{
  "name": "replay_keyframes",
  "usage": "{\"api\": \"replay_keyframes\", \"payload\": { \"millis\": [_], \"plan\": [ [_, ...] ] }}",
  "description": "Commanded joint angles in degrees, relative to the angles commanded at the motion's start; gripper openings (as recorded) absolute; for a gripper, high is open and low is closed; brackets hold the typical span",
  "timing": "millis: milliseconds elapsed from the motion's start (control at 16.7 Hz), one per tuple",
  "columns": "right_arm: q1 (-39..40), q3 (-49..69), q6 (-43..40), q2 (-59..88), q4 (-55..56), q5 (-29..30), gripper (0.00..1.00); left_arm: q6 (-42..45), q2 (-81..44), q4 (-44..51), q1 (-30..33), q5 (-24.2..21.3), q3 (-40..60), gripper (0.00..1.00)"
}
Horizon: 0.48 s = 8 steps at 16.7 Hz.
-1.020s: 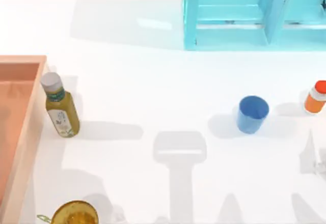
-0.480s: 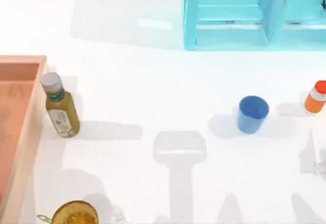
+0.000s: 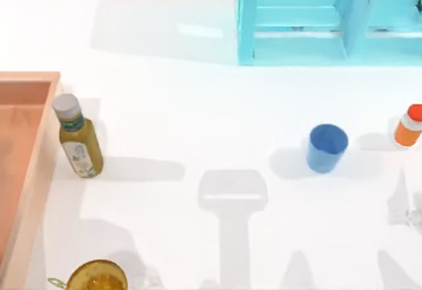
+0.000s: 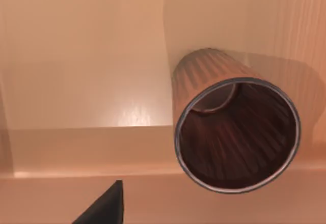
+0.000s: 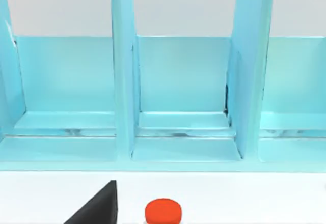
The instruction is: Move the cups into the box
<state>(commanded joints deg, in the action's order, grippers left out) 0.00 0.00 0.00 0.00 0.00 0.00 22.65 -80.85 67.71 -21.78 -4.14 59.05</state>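
Standing in box [image 4: 76,81], maroon cup [image 4: 237,132] beyond left jaws; jaw state unclear.

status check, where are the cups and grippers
Brown cup in the box, left gripper above it. Blue cup on the table's right side, upright. Right gripper facing shelf, orange bottle beside blue cup.

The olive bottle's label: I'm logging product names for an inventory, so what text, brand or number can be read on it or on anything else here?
Olive bottle beside the box: label has marks too blurred to read.
Small orange bottle: no readable text.
Blue cup, brown cup, shelf frame: no text.
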Motion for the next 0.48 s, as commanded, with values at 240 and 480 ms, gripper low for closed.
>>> {"api": "replay_keyframes", "payload": {
  "millis": [240, 480],
  "plan": [
    [0.00, 0.00, 0.00, 0.00, 0.00, 0.00, 1.00, 0.04, -0.66, 6.48, 0.02, -0.09, 6.67, 1.00],
    [0.00, 0.00, 0.00, 0.00, 0.00, 0.00, 1.00, -0.21, -1.15, 17.91, 0.17, -0.11, 19.07, 1.00]
  ]
}}
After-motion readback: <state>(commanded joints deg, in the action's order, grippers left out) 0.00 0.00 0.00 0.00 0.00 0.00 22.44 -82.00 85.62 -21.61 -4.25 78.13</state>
